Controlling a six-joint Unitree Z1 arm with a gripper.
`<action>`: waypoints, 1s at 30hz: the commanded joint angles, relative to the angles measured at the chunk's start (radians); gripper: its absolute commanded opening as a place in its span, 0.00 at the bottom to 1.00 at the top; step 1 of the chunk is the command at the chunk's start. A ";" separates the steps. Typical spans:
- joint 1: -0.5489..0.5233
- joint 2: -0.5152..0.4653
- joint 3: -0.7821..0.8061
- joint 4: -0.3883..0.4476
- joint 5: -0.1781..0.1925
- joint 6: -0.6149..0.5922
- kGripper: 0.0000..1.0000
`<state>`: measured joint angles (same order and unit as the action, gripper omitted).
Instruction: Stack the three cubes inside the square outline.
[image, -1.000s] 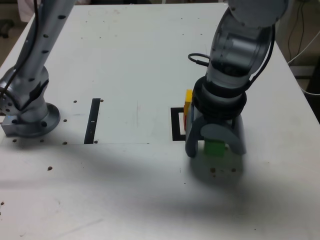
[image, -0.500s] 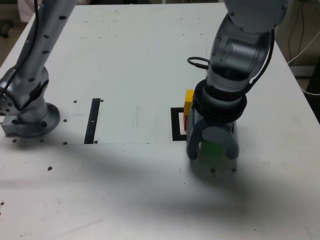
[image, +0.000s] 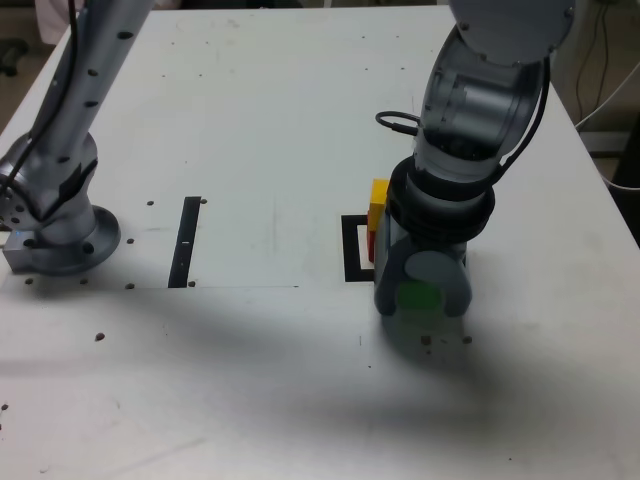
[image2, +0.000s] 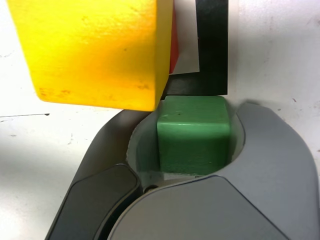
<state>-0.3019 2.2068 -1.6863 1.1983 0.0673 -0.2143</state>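
Gripper (image: 421, 297) is down at the table (image: 250, 120), just in front of the square outline's right part in the exterior view. Jaws are closed around the green cube (image2: 194, 134); in the wrist view the cube sits between the two grey jaws, which meet its sides. In the exterior view only a patch of green (image: 420, 297) shows between the jaws, low against the table.

Yellow cube (image: 377, 203) sits on the red cube (image: 371, 243); this pair stands inside the outline, just left of the gripper. Red is mostly hidden: a sliver in each view (image2: 172, 47). In the wrist view the green cube lies just outside the outline's black corner (image2: 212, 60), near the yellow cube (image2: 95, 50).

A separate straight black strip (image: 186, 241) lies well to the left, near the arm's base (image: 60, 235).
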 joint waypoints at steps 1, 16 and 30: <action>0.002 -0.004 -0.003 0.001 0.001 -0.002 0.38; -0.035 -0.103 -0.043 0.056 -0.019 -0.006 0.33; 0.019 -0.266 -0.060 0.221 0.072 0.096 0.39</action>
<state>-0.3038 1.9545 -1.7490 1.4013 0.1417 -0.1380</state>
